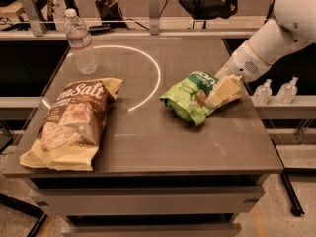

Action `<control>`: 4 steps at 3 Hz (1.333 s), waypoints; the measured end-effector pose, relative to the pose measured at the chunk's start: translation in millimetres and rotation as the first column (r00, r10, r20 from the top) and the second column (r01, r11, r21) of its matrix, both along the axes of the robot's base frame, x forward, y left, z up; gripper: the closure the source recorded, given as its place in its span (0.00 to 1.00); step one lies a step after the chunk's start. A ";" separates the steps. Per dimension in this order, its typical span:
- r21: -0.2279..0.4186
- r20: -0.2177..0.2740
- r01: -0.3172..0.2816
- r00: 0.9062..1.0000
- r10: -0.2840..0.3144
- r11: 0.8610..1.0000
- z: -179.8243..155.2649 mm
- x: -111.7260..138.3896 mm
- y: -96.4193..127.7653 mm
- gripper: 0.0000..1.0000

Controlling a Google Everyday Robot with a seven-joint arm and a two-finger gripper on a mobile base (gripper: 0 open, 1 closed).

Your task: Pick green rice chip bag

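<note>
The green rice chip bag is a crinkly light-green bag with a dark green logo patch. It lies on the right half of the table. My gripper comes in from the right on a white arm. It is shut on the bag's right end. One cream finger lies across the top of the bag, and the other is hidden behind it. The bag's right end is bunched and tipped up at the gripper. Its left end rests on the table.
A large brown-and-yellow "Salt" chip bag lies at the front left. A clear water bottle stands at the back left. A white arc is marked on the tabletop. Two small bottles stand on a shelf beyond the right edge.
</note>
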State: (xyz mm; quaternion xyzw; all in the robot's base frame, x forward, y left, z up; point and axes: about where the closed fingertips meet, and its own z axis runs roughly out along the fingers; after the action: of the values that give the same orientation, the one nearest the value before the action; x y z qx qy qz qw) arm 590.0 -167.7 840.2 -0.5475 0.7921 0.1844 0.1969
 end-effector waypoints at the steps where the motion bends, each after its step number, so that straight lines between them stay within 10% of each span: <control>1: 0.047 0.005 0.012 1.000 -0.012 0.999 3.7 -1.5 -2.0 1.00; 4: 0.388 0.233 -0.055 0.972 -0.040 0.920 130.5 -19.1 -16.1 1.00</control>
State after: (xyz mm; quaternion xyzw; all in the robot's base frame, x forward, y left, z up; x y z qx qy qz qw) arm 570.9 -183.8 970.7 -0.5181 0.7080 0.2732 0.3945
